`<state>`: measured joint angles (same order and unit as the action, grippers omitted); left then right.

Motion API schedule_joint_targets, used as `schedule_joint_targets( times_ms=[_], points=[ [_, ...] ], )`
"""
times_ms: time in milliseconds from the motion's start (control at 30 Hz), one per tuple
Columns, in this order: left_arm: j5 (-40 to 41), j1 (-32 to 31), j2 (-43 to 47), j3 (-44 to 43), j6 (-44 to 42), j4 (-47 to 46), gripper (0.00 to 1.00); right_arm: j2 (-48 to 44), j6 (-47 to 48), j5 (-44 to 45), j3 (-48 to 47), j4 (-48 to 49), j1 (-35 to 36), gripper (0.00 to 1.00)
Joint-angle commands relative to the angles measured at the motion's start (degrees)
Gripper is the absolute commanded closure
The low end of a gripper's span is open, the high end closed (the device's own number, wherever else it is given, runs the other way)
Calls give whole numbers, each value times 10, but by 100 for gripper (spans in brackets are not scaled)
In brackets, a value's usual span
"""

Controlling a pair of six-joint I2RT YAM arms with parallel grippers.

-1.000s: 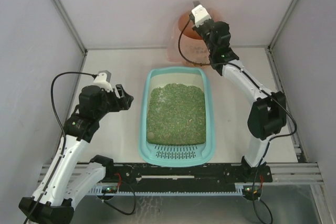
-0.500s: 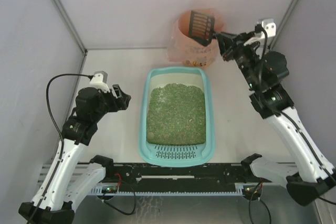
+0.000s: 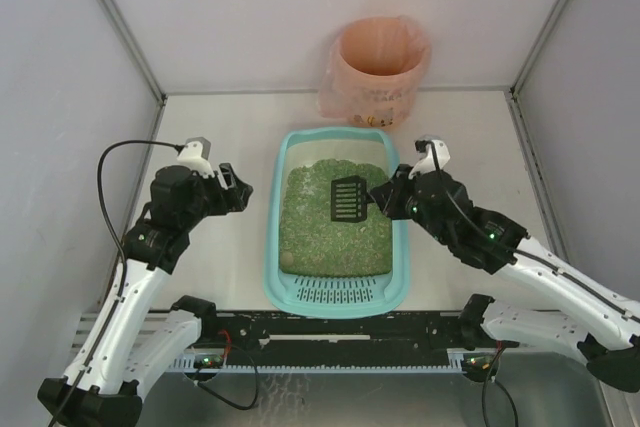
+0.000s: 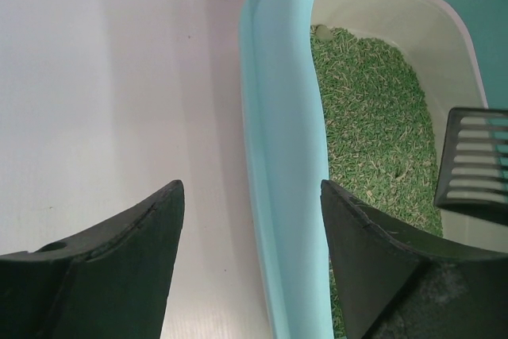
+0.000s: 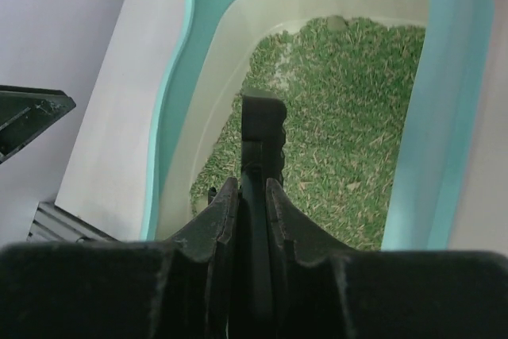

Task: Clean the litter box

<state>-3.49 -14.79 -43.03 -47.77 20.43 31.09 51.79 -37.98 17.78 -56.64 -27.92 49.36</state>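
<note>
The light-teal litter box lies mid-table with green litter and a slotted grate at its near end. It also shows in the left wrist view and the right wrist view. My right gripper is shut on the handle of the black slotted scoop and holds it above the litter, near the box's right wall; the scoop shows edge-on in the right wrist view. My left gripper is open and empty, just left of the box's left rim, its jaws astride the rim line in the left wrist view.
A round bin lined with a pink bag stands behind the box at the back wall. Grey side walls close in left and right. A small pale lump lies in the litter at the far end.
My right arm has swung the scoop from over the pink bin down and toward the near side, to above the litter in the box. The left arm has barely moved.
</note>
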Motion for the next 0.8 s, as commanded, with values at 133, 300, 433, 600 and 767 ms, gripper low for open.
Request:
schedule_joint_targets(
  times_ms=[133,300,433,600,767],
  points=[
    [-35,7,-1,10,9,-32,27,57,-143,191,7,-39,101,100],
    [-42,8,-6,11,11,-34,27,119,-157,201,7,-21,117,100],
    [-41,7,-8,12,10,-34,27,147,-176,197,7,-23,121,100],
    [-42,8,-13,12,11,-34,27,152,-218,214,7,-68,124,92],
    [-48,8,-15,13,12,-38,27,156,-218,206,7,-86,127,73]
  ],
)
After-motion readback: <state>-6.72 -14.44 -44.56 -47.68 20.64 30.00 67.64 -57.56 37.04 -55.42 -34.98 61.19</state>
